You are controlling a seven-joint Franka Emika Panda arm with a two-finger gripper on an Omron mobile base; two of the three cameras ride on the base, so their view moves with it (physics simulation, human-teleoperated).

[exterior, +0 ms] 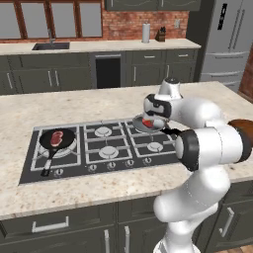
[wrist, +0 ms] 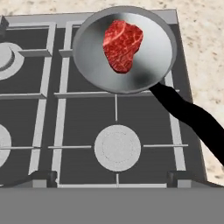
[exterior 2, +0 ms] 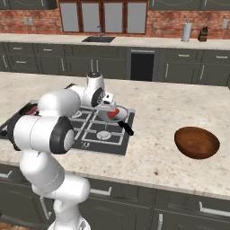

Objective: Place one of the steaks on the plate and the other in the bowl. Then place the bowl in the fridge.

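White arm's bulky elbow nearest lens, forearm reaching forward over black gas cooktop (exterior: pixel 106 148), wrist bent down. Two-finger gripper (wrist: pixel 113 177) spread fully wide, holding nothing, hovering above front burner. Shiny silver pan with black handle (wrist: pixel 124 50) at 12 o'clock from fingertips, raw red marbled steak (wrist: pixel 122 45) inside. Second raw steak (exterior: pixel 57 138) in round black frying pan (exterior: pixel 57 140), cooktop's left end. Dark reddish-brown wooden bowl (exterior 2: pixel 196 142) on beige stone counter (exterior 2: pixel 179 112), 3 o'clock from cooktop. Tall grey fridge (exterior: pixel 228 39) at back right.
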